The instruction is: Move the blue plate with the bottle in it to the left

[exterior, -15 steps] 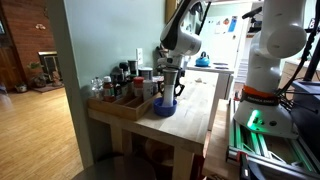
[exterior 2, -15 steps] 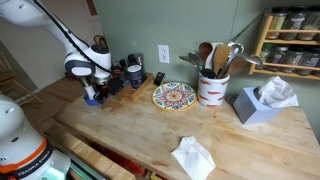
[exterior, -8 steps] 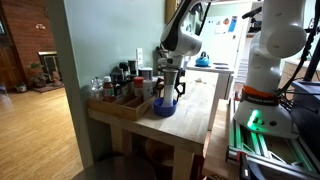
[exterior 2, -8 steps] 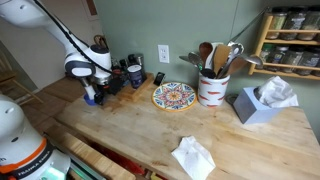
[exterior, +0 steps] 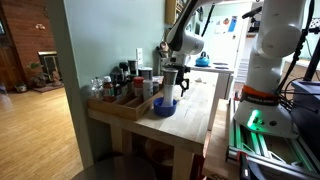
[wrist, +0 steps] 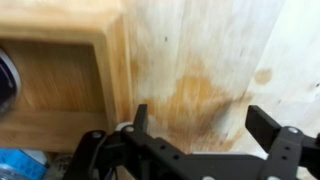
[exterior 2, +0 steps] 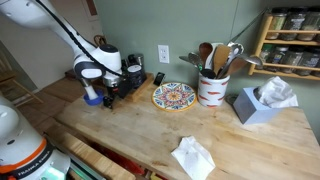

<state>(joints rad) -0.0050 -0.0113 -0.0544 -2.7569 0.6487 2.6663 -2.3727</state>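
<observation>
The blue plate (exterior: 163, 107) sits near the table's edge beside a wooden tray; in an exterior view the blue plate (exterior 2: 93, 98) shows just behind the arm, and a blue patch (wrist: 14, 166) lies at the wrist view's lower left. A pale bottle (exterior: 170, 94) seems to stand in it, partly hidden by the arm. My gripper (exterior: 177, 86) hangs just above and beside the plate. In the wrist view the gripper (wrist: 205, 125) is open over bare wood, with nothing between its fingers (wrist: 139, 121).
A wooden tray (exterior: 120, 104) of jars and bottles stands next to the plate. Further along the table are a patterned plate (exterior 2: 173, 96), a utensil crock (exterior 2: 211, 88), a tissue box (exterior 2: 262, 103) and a crumpled white cloth (exterior 2: 193, 157).
The gripper has opened, let go of the pale bottle in the blue plate and drawn up and away from it. The plate stays where it was.
</observation>
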